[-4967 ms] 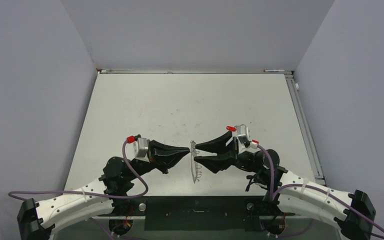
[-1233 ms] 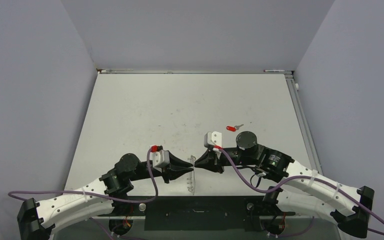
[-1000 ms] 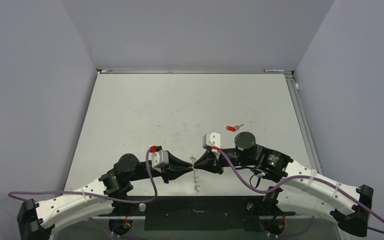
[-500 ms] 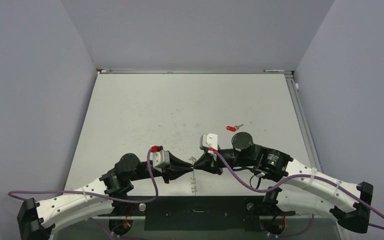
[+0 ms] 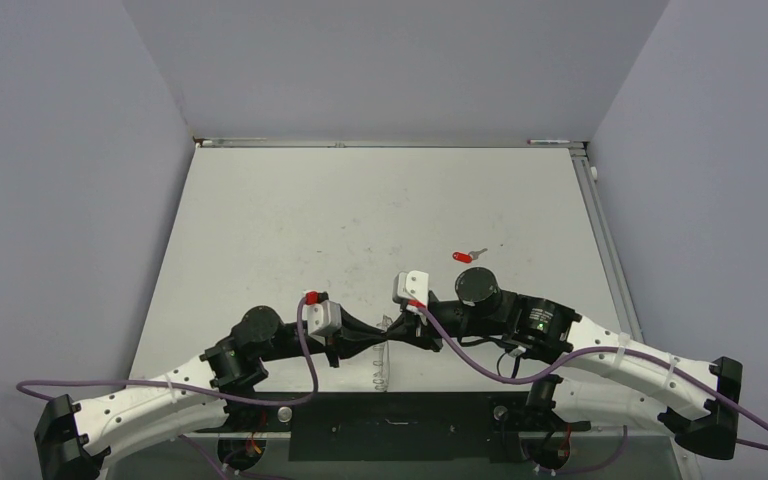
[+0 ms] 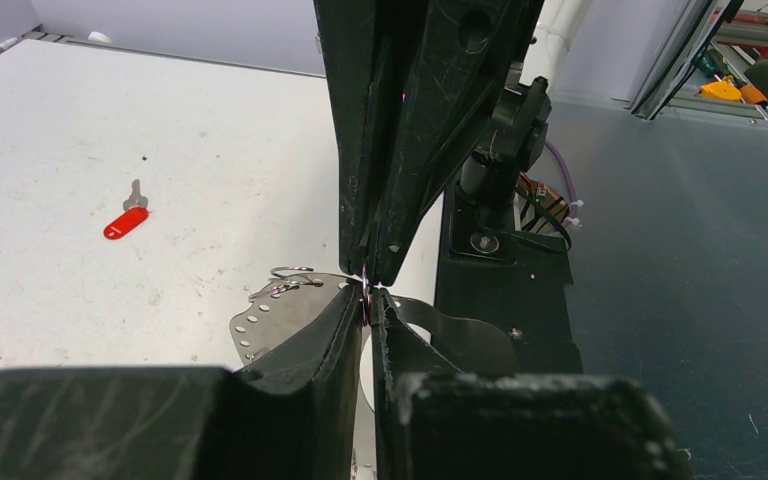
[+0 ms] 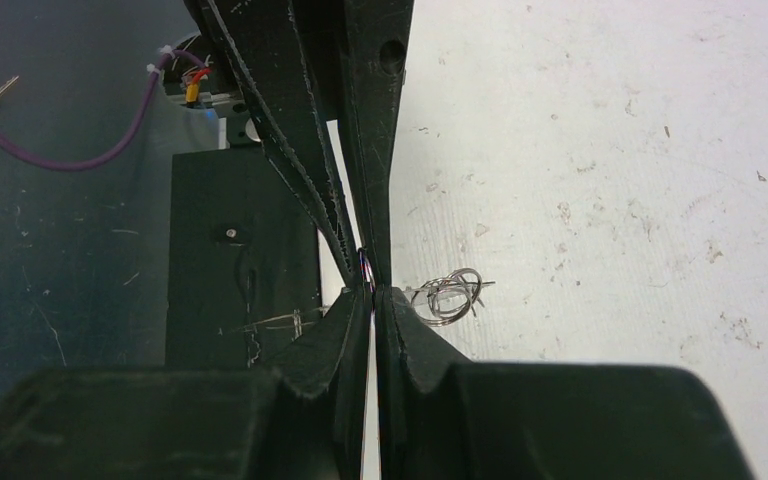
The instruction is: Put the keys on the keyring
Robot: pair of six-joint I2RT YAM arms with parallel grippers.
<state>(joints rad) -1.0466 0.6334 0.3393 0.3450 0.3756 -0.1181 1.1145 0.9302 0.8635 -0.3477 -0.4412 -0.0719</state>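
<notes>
The keyring (image 5: 382, 352) hangs between my two grippers close to the near edge of the table (image 5: 360, 210), about midway between left and right. From above it shows edge-on, a thin silvery line running from my fingertips toward the near edge. In the left wrist view its silvery rim comes out on both sides of my left fingers. A cluster of small wire loops (image 6: 290, 281) sits on it just to the far side. I cannot tell whether its lower rim rests on the table or hangs clear.

My left gripper (image 5: 381, 335) reaches in from the left. Its jaws are drawn almost together, with only a hairline slit between them, pinching the rim of the keyring. My right gripper (image 5: 394, 327) comes in from the right, with its jaws fully closed on the same stretch of rim. The two pairs of fingertips meet nose to nose, all but touching. The right wrist view shows the same meeting from the other side, with the small loops on the far side of my fingers and a thin wire of the hoop on the near side.

The key (image 5: 463, 257), red-headed with a short silvery blade, lies flat on the table. It is farther out and to the right, well apart from the keyring and from both grippers, and nothing touches it. My right arm's black wrist joint (image 5: 476, 285) sits just near of it.
</notes>
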